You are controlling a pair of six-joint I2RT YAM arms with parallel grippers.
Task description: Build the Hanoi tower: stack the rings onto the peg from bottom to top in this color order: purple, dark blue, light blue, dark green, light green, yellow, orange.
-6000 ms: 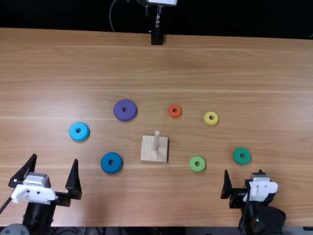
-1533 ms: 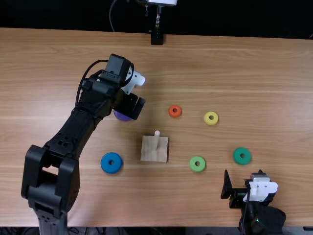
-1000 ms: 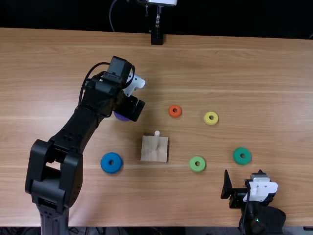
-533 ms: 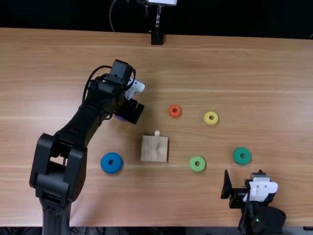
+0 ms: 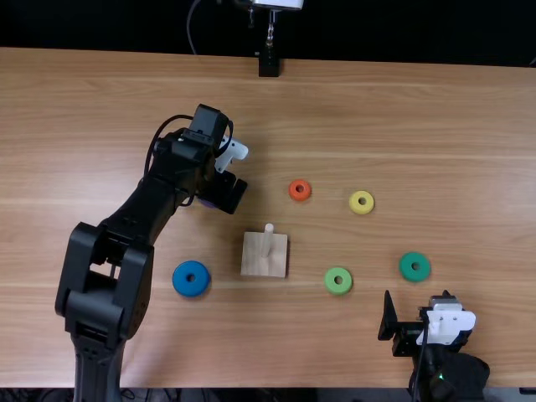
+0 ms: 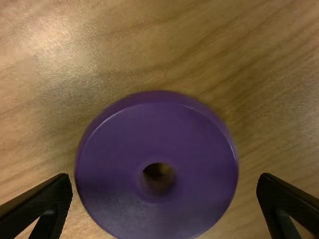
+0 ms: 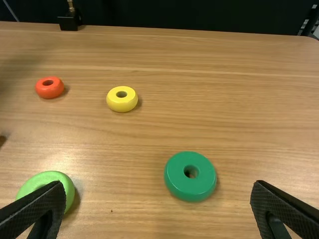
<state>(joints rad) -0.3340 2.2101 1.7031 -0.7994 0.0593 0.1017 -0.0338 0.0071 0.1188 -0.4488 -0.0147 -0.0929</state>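
Over the light brown wooden bench [image 5: 435,109], the black left arm [image 5: 151,201] reaches beyond the pale square wooden peg stand [image 5: 261,256]. The black right arm [image 5: 453,368] sits well right of the stand, its jaws wide apart, holding nothing, probably parked out of the way. The left arm's jaws spread wide astride the thick purple ring [image 6: 114,149], nothing gripped; I'd guess the bare peg needs that broadest one first. The round dark blue ring [image 5: 180,280] lies left of the stand; right of it, the round dark green ring [image 5: 404,267] and, closer in, the smaller light green ring [image 5: 330,280]; beyond and rightward, the little yellow ring [image 5: 354,203] and tiny orange ring [image 5: 293,190].
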